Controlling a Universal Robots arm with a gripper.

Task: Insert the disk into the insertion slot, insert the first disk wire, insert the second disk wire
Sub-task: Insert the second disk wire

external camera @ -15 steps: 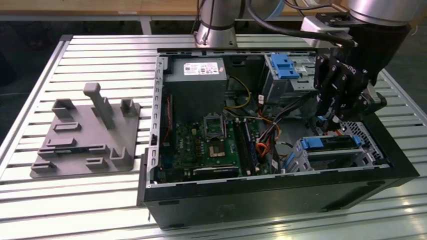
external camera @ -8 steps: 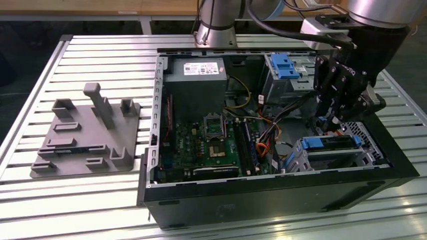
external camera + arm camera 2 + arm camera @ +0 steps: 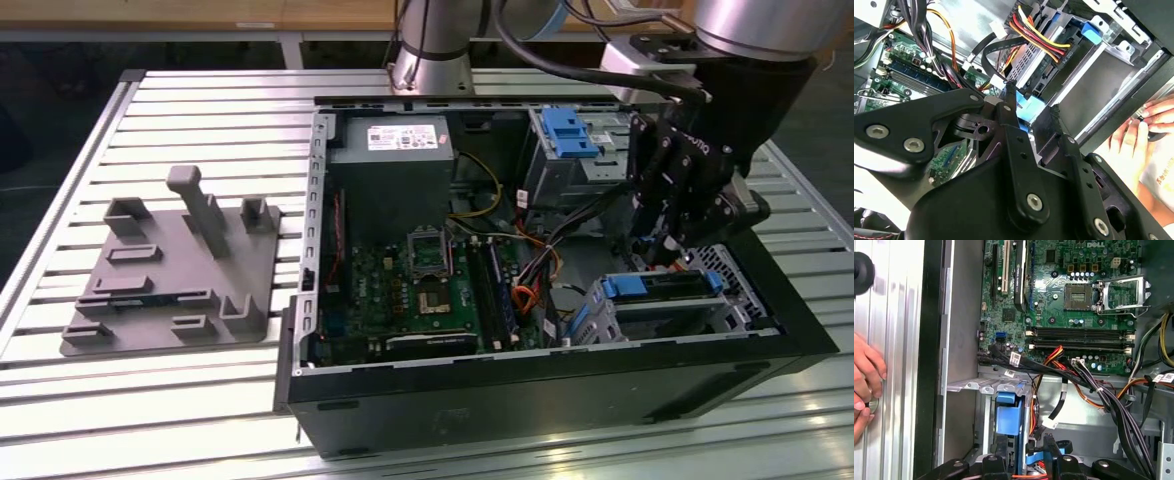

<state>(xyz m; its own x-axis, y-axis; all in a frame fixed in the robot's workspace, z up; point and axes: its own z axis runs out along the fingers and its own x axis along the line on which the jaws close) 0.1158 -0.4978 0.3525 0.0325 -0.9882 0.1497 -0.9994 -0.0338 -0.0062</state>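
First wrist view looks down past the gripper (image 3: 1025, 452), which hangs right over the disk (image 3: 1008, 412). It is part open; whether it is holding anything I cannot tell. The disk's blue carrier sits inside the slot (image 3: 966, 386), the silver metal cage at the corner of the case, so the first step looks done.

Just beside the cage a black cable (image 3: 1056, 412) with a white tip hangs loose. It is probably one of the disk wires, and it appears not yet plugged in. A bundle of red and yellow wires (image 3: 1054, 354) crosses just beyond it, and where those end is hidden. Both wire steps seem left to do.

Further off lies the motherboard (image 3: 1054, 295). Outside the case wall, a person's hand (image 3: 866, 385) rests on the slatted table (image 3: 899, 340).
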